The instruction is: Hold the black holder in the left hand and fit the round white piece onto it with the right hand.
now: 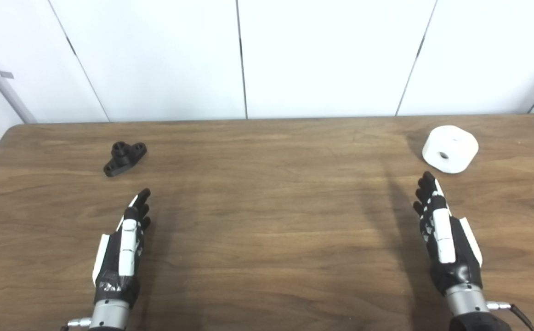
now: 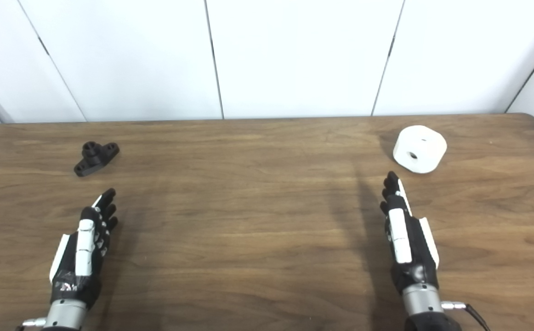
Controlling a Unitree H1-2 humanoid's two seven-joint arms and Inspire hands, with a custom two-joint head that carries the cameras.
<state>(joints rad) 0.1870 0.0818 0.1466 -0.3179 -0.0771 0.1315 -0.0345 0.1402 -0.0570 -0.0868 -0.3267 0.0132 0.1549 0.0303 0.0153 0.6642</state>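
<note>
Black holder (image 1: 125, 158): left eye view — lies on the wooden table (image 1: 267, 220), far left, apart from both hands.
Round white piece (image 1: 450, 149): far right of the table, centre hole showing, untouched.
Left hand (image 1: 124, 246): near the holder but short of it — fingers straight, side by side, holding nothing.
Right hand (image 1: 441, 232): just short of the white piece, fingers extended, empty.
Right eye view: same layout; holder (image 2: 96, 158) and white piece (image 2: 419, 149) well apart.
Progress: 0 of 2 parts picked up; both grasps and the fitting remain, I judge.
Writing: none readable on any part.
</note>
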